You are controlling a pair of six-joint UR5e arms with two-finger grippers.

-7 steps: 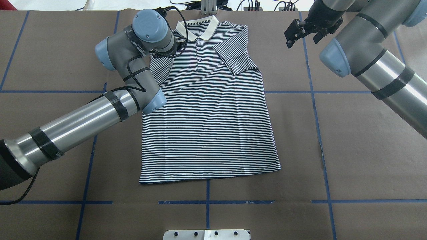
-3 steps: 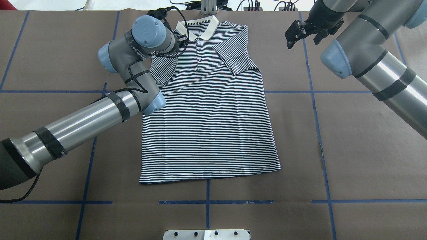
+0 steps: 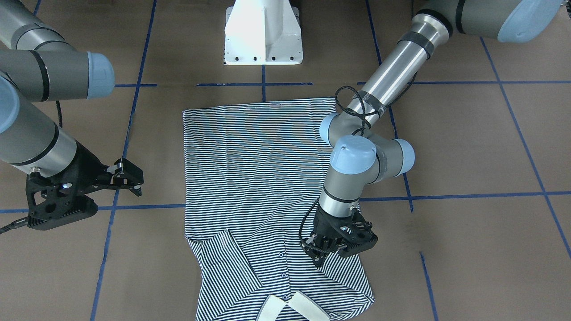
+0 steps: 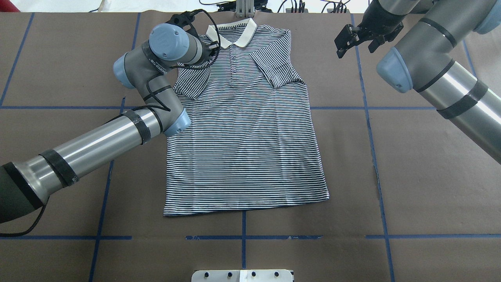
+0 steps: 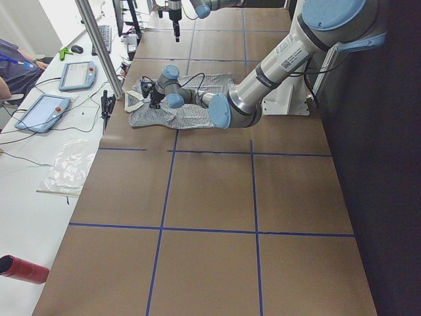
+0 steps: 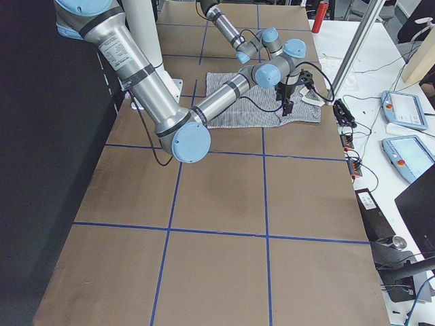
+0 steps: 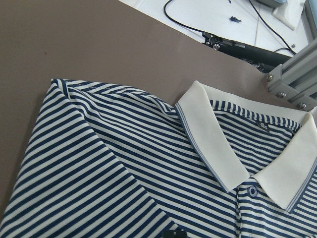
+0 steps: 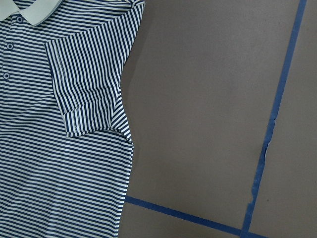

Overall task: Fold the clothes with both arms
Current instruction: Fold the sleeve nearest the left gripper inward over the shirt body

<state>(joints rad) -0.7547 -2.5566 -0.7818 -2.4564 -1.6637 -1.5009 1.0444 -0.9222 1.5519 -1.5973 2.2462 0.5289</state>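
The striped polo shirt (image 4: 246, 149) lies flat on the brown table, cream collar (image 4: 235, 33) at the far edge and both short sleeves folded inward over the chest. In the front-facing view my left gripper (image 3: 328, 256) hovers over the shirt's left shoulder, fingers closed and holding nothing. From overhead it is mostly hidden under its wrist. The left wrist view shows the collar (image 7: 213, 134) and striped shoulder (image 7: 99, 148). My right gripper (image 4: 354, 41) hangs open above bare table, right of the folded right sleeve (image 4: 276, 68).
Blue tape lines (image 4: 372, 149) grid the brown table. The white pedestal base (image 3: 263, 31) stands at the near edge. An aluminium post (image 4: 244, 8) and cables sit just beyond the collar. A side table with tablets (image 5: 39, 112) runs along the far edge.
My left wrist has drifted left and toward the near edge, uncovering more of the folded left sleeve. My right gripper has stayed in place. The shirt's left sleeve has moved further inward.
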